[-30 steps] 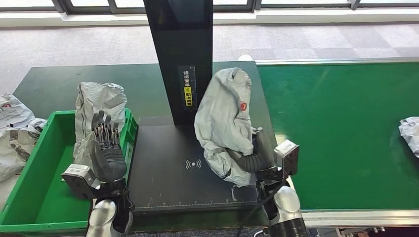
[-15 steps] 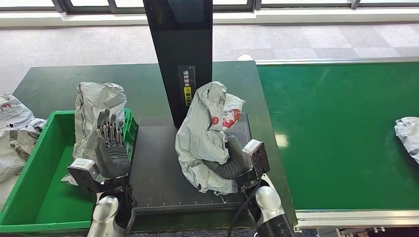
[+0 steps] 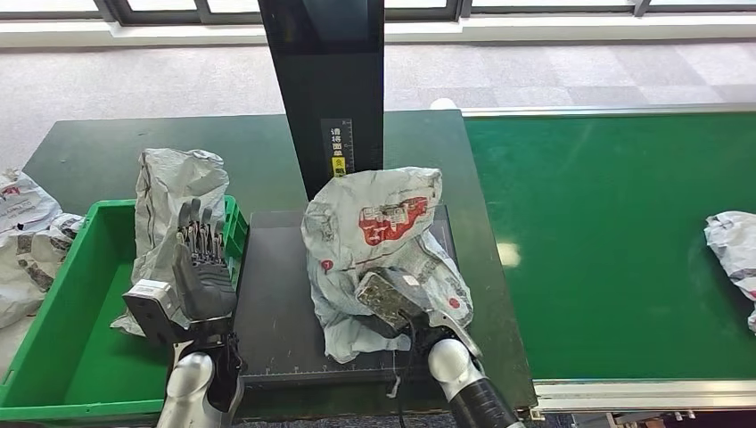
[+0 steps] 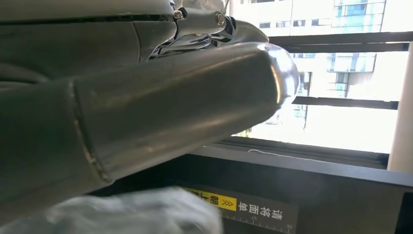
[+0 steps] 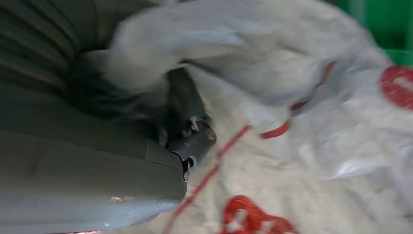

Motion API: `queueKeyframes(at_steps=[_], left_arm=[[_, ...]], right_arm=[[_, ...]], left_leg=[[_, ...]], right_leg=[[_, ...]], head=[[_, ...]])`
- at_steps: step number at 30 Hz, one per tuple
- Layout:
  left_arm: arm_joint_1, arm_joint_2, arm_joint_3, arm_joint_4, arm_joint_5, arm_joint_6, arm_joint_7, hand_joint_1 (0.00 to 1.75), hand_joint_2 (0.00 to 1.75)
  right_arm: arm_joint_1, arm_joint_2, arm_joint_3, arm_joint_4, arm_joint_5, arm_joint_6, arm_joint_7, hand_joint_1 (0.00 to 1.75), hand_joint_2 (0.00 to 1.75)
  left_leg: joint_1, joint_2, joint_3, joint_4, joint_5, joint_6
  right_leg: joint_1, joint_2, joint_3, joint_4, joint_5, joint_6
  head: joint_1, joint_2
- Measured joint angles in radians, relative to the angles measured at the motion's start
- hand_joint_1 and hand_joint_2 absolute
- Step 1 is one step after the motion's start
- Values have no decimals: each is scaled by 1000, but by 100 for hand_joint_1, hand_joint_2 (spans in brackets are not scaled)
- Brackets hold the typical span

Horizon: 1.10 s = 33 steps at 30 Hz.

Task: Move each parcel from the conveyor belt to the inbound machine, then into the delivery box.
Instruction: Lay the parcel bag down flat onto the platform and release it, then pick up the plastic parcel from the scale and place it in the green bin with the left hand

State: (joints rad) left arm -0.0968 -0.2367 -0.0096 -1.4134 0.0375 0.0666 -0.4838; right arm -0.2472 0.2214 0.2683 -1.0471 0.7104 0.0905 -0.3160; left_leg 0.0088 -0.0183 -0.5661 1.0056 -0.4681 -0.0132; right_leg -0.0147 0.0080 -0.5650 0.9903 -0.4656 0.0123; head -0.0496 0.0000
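Parcel [image 3: 379, 241] lies label-up on the inbound machine [image 3: 276, 294], right hand [image 3: 392, 301] letting go of it; left hand [image 3: 203, 267] waits with spread fingers, holding nothing, above the delivery box [image 3: 62, 357]; another parcel [image 3: 733, 241] rides the conveyor belt [image 3: 615, 223].

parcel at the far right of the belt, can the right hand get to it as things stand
Probably not: the right hand is still letting go of the parcel on the scanner, and the belt parcel lies far off at the picture's edge.
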Motion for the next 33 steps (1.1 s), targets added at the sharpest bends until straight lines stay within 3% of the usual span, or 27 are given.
queueKeyframes(at_steps=[3,12,18,22,28,33], left_arm=[[-3,2,3,3,14,-6,2,0,0],[-4,6,14,9,28,-13,1,0,0],[-3,9,34,12,58,-19,-3,0,0],[-4,11,53,12,83,-25,-16,0,0],[11,11,67,-7,90,-27,-46,0,0],[21,9,57,-26,-5,-7,-81,0,0]], right_arm=[[32,-11,21,0,93,-29,29,0,0],[56,-30,49,1,186,-61,48,0,0],[112,-50,74,-29,246,-71,-1,0,0],[136,-60,78,-106,159,-47,-113,0,0],[167,-65,76,-316,-2,-73,-209,0,0],[243,-72,64,-505,-126,-92,-313,0,0]], left_leg=[[0,0,0,0,0,0],[0,1,0,0,0,0],[0,1,0,0,0,0],[0,1,0,0,0,0],[0,1,1,0,0,0],[0,1,0,0,0,0]], right_leg=[[0,0,0,0,0,0],[0,0,0,0,0,0],[0,0,0,0,0,0],[0,0,0,0,0,0],[0,0,0,0,0,0],[0,1,-1,0,0,0]], head=[[0,0],[0,0],[0,0],[0,0],[0,0],[0,0]])
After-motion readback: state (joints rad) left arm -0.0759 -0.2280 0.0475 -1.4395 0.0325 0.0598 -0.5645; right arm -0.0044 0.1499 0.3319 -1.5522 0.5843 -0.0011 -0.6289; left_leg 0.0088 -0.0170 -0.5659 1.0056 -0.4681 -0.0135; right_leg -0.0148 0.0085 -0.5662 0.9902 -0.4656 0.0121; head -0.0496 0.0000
